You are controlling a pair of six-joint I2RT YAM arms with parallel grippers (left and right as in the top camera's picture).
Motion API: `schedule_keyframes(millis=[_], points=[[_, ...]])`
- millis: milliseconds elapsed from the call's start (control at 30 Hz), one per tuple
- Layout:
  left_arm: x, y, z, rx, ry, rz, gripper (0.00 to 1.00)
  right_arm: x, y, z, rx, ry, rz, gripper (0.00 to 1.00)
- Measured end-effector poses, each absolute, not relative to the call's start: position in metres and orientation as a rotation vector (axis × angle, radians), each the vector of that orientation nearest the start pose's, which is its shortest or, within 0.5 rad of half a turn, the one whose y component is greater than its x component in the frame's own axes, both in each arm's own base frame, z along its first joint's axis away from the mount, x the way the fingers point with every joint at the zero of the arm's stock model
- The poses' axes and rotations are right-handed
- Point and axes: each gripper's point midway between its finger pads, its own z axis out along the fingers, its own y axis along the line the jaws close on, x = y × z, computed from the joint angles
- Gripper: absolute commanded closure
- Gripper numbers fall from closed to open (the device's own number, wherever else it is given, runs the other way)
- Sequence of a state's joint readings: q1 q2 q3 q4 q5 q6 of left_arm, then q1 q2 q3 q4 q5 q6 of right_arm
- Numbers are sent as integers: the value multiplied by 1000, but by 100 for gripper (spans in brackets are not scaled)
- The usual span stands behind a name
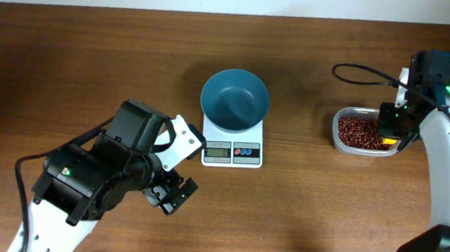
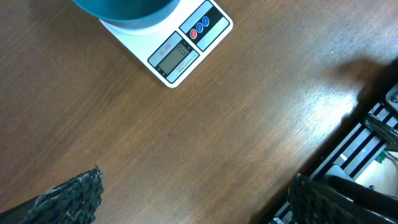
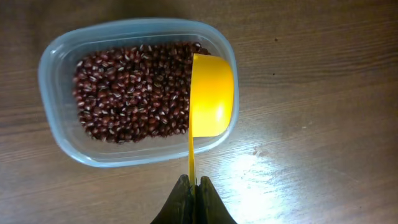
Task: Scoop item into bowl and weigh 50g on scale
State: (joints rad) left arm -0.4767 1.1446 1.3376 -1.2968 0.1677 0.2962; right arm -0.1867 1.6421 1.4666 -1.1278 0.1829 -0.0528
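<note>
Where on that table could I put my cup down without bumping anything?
Bare wood lies between the scale and the clear container of beans, left of the bowl along the back, and along the front middle. It is crowded front left under the left arm, and at the container, where the right gripper holds a yellow scoop.

overhead: straight down, far, whole table (image 1: 92, 57) | left wrist: close, downward, shares scale (image 2: 180, 43) | right wrist: close above container (image 3: 59, 81)
</note>
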Motion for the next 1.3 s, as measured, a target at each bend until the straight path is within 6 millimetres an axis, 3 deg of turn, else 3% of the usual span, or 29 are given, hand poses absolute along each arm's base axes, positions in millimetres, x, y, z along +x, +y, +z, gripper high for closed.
schedule_keyframes(millis=[267,467,767,1067,1300], points=[[208,-140,242,1059,2460,-281,1,347,-95,155,178,2881,-402,96],[208,-140,242,1059,2460,-281,1,353,-91,141,114,2913,-494,96],[208,-140,242,1059,2460,-281,1,356,-90,143,71,2899,-595,96],[208,-140,242,1059,2460,-281,1,360,-80,123,35,2950,-550,96],[208,-140,242,1059,2460,-281,1,362,-51,114,11,2978,-307,96]])
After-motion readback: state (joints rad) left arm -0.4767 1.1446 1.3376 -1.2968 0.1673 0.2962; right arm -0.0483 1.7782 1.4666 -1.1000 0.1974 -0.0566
